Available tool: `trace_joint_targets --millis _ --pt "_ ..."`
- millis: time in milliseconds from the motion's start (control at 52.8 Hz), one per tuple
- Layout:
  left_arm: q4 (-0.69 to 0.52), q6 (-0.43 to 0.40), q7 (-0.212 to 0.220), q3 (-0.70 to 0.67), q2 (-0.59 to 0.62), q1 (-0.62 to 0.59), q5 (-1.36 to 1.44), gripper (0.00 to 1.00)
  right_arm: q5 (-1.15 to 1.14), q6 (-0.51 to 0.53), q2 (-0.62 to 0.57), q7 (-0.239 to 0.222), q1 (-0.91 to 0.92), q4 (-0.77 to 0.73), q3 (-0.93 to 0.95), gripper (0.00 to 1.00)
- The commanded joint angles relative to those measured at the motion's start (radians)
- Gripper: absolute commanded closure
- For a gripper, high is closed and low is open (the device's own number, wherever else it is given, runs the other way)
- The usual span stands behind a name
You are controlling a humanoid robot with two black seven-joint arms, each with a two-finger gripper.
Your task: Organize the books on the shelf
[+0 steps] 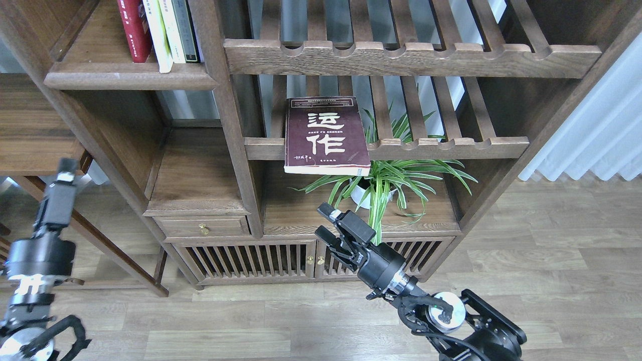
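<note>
The dark maroon book [326,135] with big white characters lies flat on a slatted rack, its front end hanging over the notched rail. The red book [134,30] and the yellow-green book [158,37] stand upright on the solid dark-brown shelf [125,80] at the upper left. My right gripper [323,220] is open and empty, below and in front of the maroon book, pointing up toward it. My left gripper [64,170] is low at the far left, well below the shelf. It is seen narrow and dark, so its fingers cannot be told apart.
A thin white book [173,30] and a dark-spined book [188,30] stand right of the yellow-green one. A potted spider plant [386,185] sits under the maroon book, close to my right gripper. An upright post [225,115] separates the shelf from the racks. A second slatted rack [411,55] runs above.
</note>
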Motion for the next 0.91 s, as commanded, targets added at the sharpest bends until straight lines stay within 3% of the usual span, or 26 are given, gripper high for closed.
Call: trace_joint_targets --millis 0,265,360,473,625,890 --pt "0.002 0.0 0.0 -0.011 0.0 0.052 -0.027 0.01 0.001 0.0 0.0 0.039 0.022 -0.005 -0.001 0.01" --pt "0.042 0.0 0.0 -0.004 -0.011 0.084 -0.028 0.01 0.0 0.0 0.0 0.073 0.085 -0.022 -0.028 0.01" --pt "0.047 0.0 0.0 -0.004 -0.014 0.072 -0.028 0.01 0.003 0.0 0.0 0.125 0.114 -0.033 -0.028 0.01" --pt "0.047 0.0 0.0 -0.011 -0.012 0.058 -0.028 0.01 0.003 -0.107 0.0 0.183 0.136 -0.044 -0.047 0.01" --pt "0.064 0.0 0.0 -0.011 -0.012 0.046 -0.028 0.0 0.003 -0.16 0.0 0.186 0.172 -0.099 -0.048 0.01" --pt "0.065 0.0 0.0 -0.013 -0.009 0.019 -0.028 0.01 0.006 -0.163 0.0 0.195 0.214 -0.137 -0.047 0.01"
